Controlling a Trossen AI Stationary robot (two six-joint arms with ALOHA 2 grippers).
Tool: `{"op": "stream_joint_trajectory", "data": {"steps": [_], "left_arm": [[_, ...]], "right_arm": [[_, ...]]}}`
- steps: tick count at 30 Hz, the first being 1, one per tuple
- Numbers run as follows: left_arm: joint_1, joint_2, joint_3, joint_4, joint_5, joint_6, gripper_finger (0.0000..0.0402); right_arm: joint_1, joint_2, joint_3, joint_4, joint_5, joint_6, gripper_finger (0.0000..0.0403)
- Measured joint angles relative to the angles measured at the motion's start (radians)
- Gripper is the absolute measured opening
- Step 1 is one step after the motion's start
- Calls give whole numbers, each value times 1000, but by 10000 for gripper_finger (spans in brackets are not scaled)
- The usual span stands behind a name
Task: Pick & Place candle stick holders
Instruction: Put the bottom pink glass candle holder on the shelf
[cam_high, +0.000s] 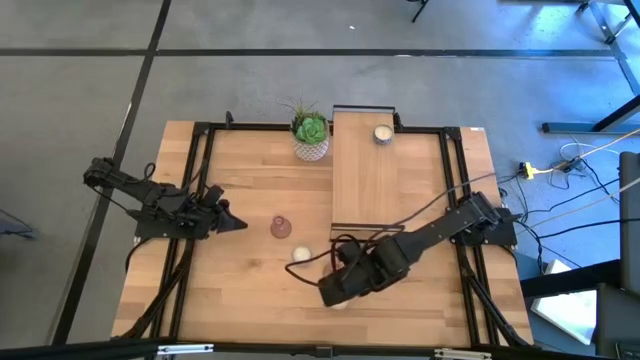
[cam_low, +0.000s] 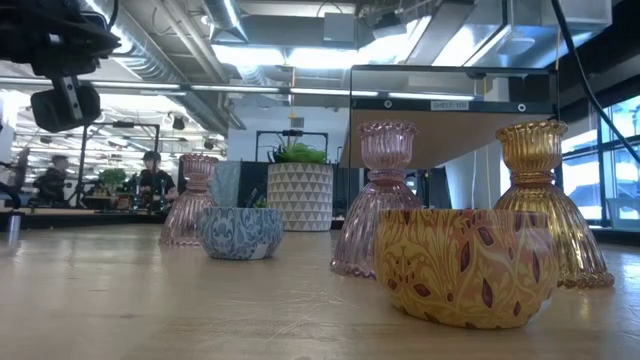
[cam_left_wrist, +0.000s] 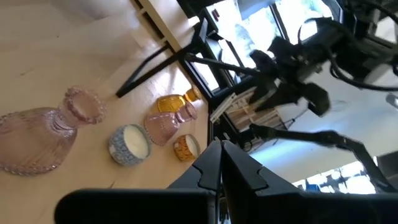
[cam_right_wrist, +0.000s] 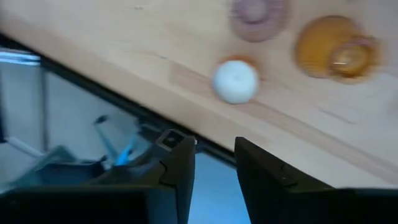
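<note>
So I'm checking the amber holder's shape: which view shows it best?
The low view: the amber holder stands in full profile. The left wrist view shows it small, the right wrist view blurred; in the high view the right arm hides it.

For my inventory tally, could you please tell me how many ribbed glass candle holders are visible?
3: a pink ribbed glass holder far left, another pink one at centre, an amber one right. The low view hides none.

high: overhead, straight down | low: tabletop level | 2 wrist views: angled at table
</note>
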Motion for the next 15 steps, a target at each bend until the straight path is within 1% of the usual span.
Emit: {"op": "stream_joint_trajectory", "data": {"steps": [5, 15], "left_arm": [[-4, 0, 0, 0, 0, -24, 6], [-32, 0, 0, 0, -7, -27, 6]], "right_arm": [[-2, 0, 0, 135, 0, 0, 117], [-2, 0, 0, 380, 0, 0, 117]]}}
